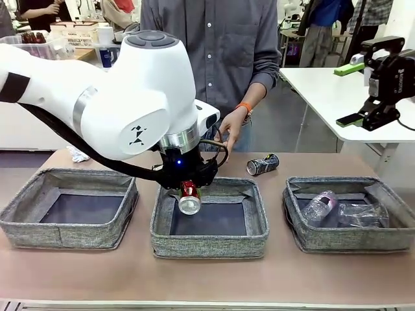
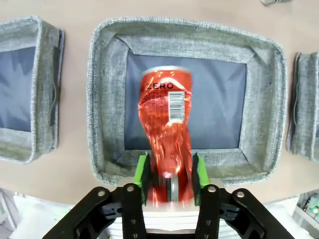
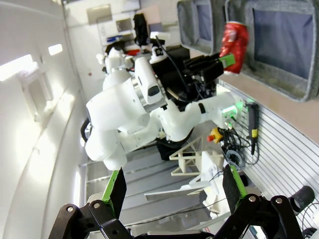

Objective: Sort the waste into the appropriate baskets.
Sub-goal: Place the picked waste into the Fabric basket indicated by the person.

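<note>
Left gripper (image 2: 171, 162) points down with a crumpled red aluminium drink can (image 2: 167, 124) between its green pads. Can is blurred in the left wrist view, so I cannot tell whether the pads press on it or stand just clear. Straight below the gripper sits the middle grey woven fabric basket (image 2: 107, 99), its dark bottom bare. Right gripper (image 3: 174, 174) is spread wide and holds nothing, parked well off to the side.

Handling, my guess: the can is light and thin-walled, already dented, with a slick printed skin. It will give more under a hard squeeze and may slide in the pads. Best hold is across the body near the middle, with gentle pressure. If dropped it may bounce or roll, but the soft basket walls should keep it in.

Views:
- **Left wrist view:** shows the dents, the barcode and the pads flanking the can's near end.
- **Front view:** shows the can's silver end just under the gripper, level with the basket rim.
- **Front view, other waste:** a black-and-silver drink can (image 1: 262, 164) lies on the desk (image 1: 207, 278) beyond the gripper, near a person's hand (image 1: 232, 126).
- **Front view, to the gripper's right:** two clear plastic bottles (image 1: 320, 207) lie in the next basket.
- **Front view, far left:** a small white paper wad (image 1: 78, 154) sits on the desk.
- **Right wrist view:** shows the can side-on, sticking out past the left gripper toward the basket.
</note>
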You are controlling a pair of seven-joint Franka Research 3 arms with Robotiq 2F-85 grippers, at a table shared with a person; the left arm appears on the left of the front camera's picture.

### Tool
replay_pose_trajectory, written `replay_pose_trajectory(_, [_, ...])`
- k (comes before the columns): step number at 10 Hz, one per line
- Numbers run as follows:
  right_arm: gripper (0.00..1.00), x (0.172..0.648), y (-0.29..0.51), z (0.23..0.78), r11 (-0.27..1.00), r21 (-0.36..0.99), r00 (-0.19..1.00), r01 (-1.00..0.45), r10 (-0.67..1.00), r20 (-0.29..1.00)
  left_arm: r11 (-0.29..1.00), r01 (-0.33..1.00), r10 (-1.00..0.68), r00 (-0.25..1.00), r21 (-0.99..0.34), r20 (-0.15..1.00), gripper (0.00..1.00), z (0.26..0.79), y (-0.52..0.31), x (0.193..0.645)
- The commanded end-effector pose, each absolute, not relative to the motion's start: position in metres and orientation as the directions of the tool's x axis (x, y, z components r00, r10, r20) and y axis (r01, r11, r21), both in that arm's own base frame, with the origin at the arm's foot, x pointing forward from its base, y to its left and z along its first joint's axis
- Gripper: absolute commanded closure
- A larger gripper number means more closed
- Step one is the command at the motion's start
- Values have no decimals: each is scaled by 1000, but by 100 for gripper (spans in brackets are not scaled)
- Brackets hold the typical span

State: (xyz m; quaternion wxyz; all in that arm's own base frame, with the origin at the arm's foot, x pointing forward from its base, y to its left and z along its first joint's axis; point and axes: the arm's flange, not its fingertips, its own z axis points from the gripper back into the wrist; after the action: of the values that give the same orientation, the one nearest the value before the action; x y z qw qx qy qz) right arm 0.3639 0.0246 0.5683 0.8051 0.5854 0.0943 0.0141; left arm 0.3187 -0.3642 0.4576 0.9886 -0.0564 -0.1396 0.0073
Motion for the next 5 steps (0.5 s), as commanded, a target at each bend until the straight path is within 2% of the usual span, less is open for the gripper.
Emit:
replay_pose_trajectory(1, [0,366,24,573,304,949,983,86,132,-131,992,-35,73,949,-125,307,0,460,-367,321])
replay_pose_trajectory(5, [0,366,24,573,304,949,983,86,132,-131,987,-61,104,950,-151,296,0,461,-364,321])
